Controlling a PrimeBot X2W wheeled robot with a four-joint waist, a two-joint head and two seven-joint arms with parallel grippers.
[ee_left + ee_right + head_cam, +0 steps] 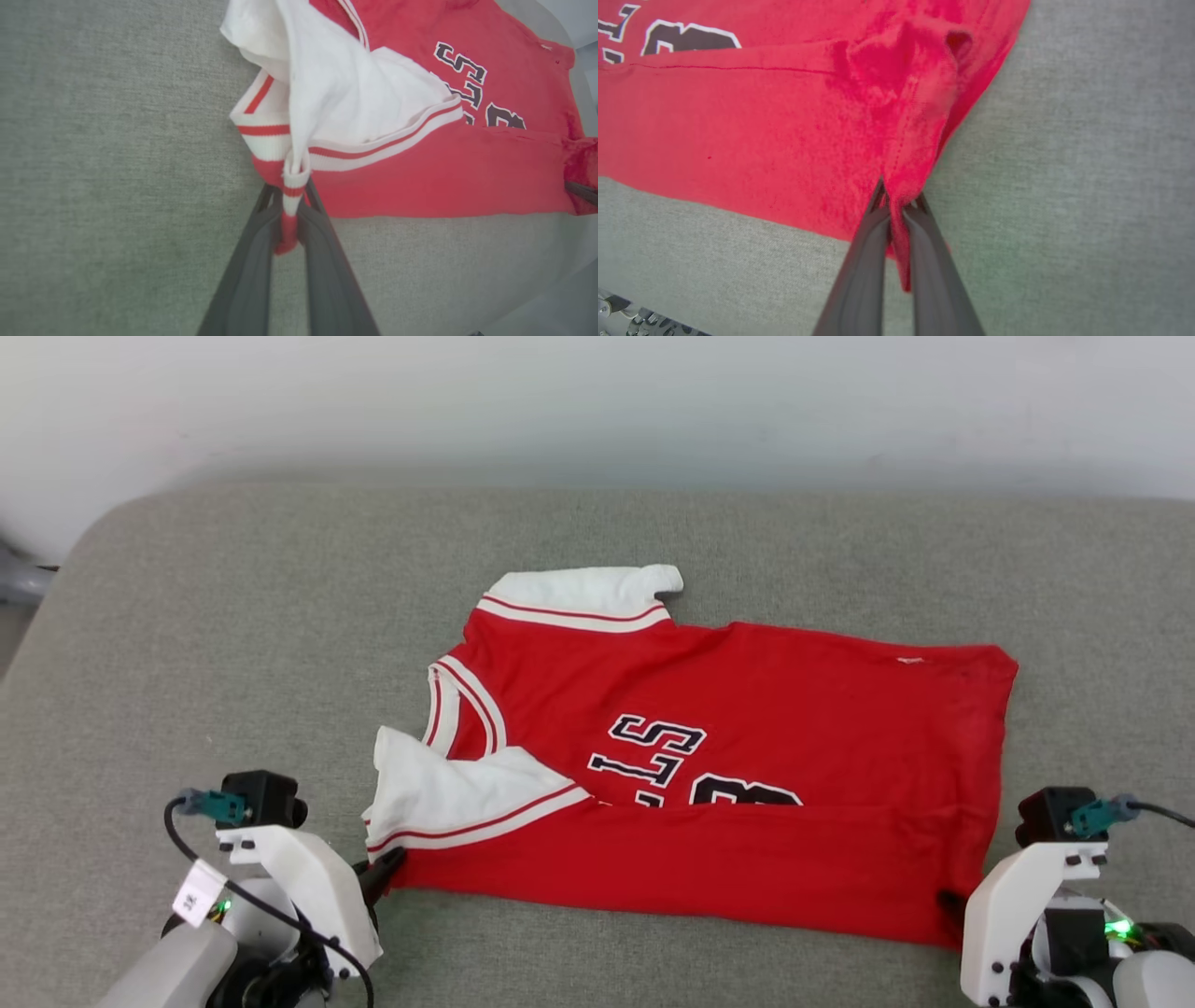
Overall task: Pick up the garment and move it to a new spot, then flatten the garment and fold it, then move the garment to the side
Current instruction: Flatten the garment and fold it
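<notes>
garment (747, 709) lies flat on grey tabletop (233, 616), near edge folded up over the number (742, 793). left hand (288, 205) clenched on striped sleeve cuff (293, 184), right hand (900, 205) clenched on red hem corner (915, 168). pinching both ends of the fold likely keeps the next fold even.

Bright red jersey shirt (766, 709): white sleeves edged with red stripes, white-and-red striped collar, black lettering outlined in white. Muted grey-green woven fabric worktop (233, 616), faintly heathered. Left tool (289, 193) and right tool (899, 200): dark grey fingers (252, 270), white plastic housings (313, 882), teal cable plugs (217, 805), black cable (245, 898), small green lights (1116, 929). Pale grey-white wall (597, 401).
</notes>
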